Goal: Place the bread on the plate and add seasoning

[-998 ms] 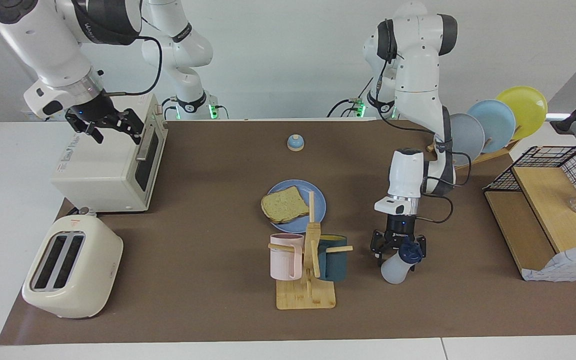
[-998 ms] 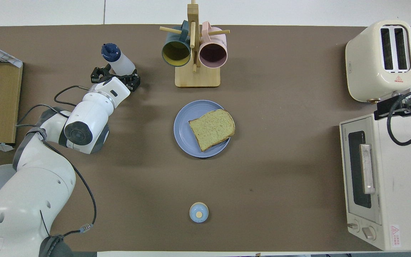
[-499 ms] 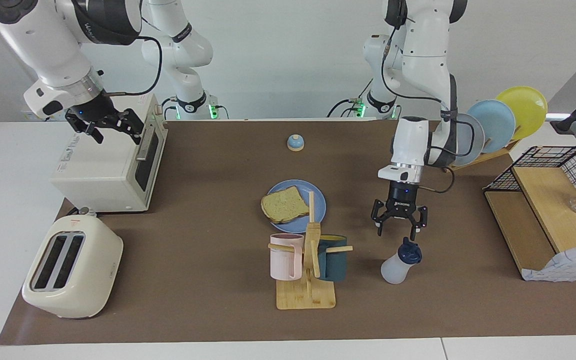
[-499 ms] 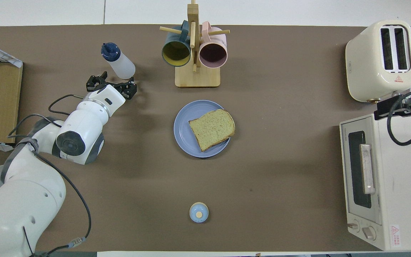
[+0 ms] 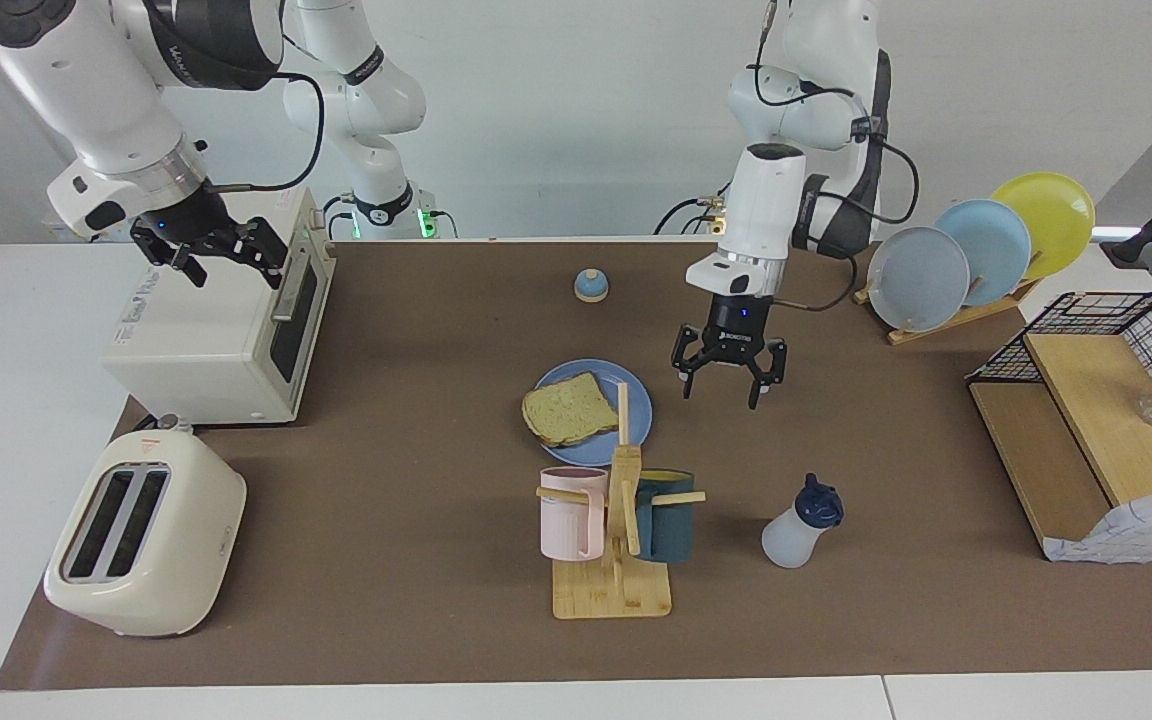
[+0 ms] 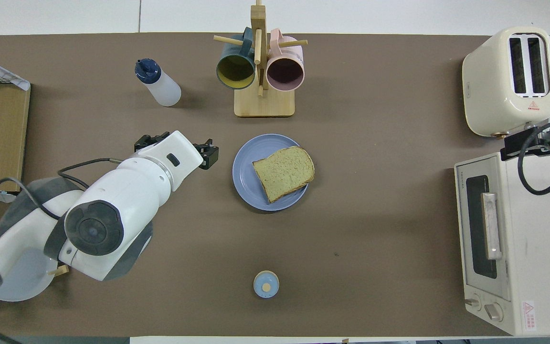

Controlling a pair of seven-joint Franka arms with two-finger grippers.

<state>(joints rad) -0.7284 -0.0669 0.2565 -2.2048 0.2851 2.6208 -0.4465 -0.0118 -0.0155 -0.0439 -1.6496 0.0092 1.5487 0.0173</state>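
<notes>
Bread (image 5: 569, 408) lies on plate (image 5: 636, 398); bottle (image 5: 800, 524) stands apart from it, beside the mug rack (image 5: 616, 520). Left gripper (image 5: 730, 376) hangs empty, fingers spread, over mat just beside plate; right gripper (image 5: 214, 254) waits, spread and empty, over the oven (image 5: 216, 330). Seasoning step looks finished, judging by the free-standing bottle; only parking the arm seems left.

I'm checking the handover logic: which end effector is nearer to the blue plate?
Left. The left end effector hangs open in the air just beside the plate; the right end effector, also open, waits over the toaster oven.

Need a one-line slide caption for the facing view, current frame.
Bread on the blue plate; seasoning bottle stands free; left gripper open above the table; right gripper waits over the toaster oven.
</notes>
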